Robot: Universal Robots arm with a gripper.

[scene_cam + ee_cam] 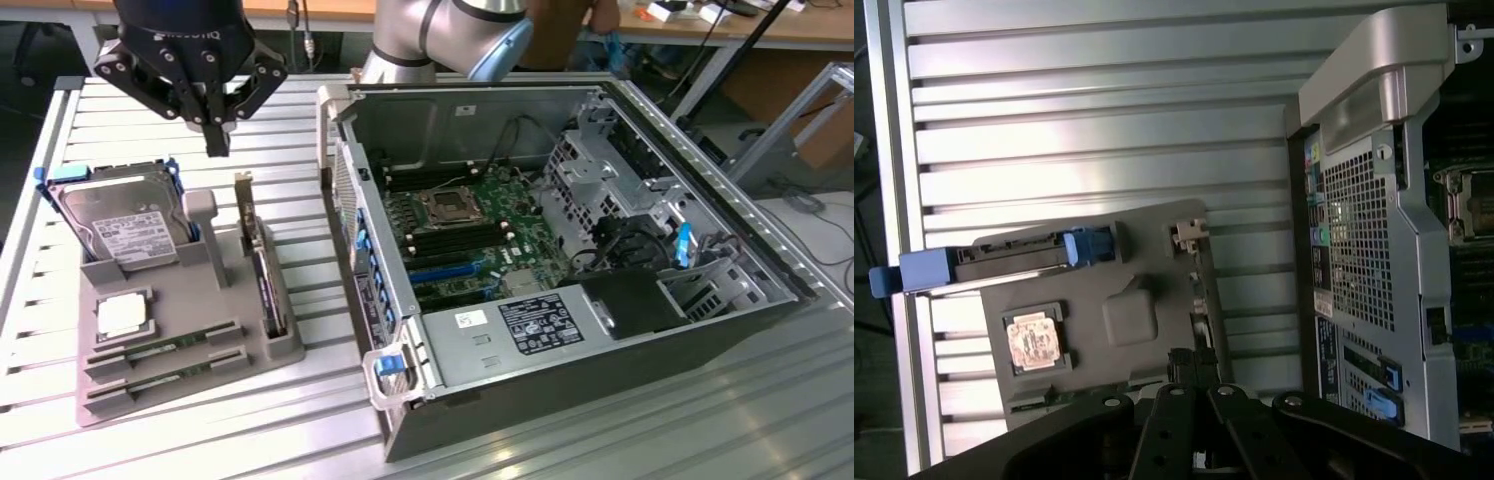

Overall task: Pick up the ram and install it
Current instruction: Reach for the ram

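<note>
desk: ribbed aluminium slats, matt silver, running across the exterior view. holder: moulded grey plastic block at the exterior view's left, with shaped pockets. in its rear pocket a hard drive stands tilted, with a bare metal lid and a pale label, in a blue-edged carrier. in a square recess in front of it lies a processor chip, flat and silver. ram: thin, narrow green stick lying lengthwise in a long slot at the holder's near end. a second stick lies in the parallel slot just beside it; markings on both are too small to read. tool: black, two-fingered, hanging above the holder's far end, well apart from the ram, fingers brought together to a narrow tip with nothing between them. in the wrist view the dark body of the tool covers the holder's near end. expansion card: dark board standing on edge in a slot along the holder's side nearest the case. arm: smooth grey joint, cut off by the upper edge. computer case: open steel box on its side, at the exterior view's right. inside are a green motherboard with a square socket, a perforated metal cage and a silver-grey power unit with a black label; text unreadable.
</note>
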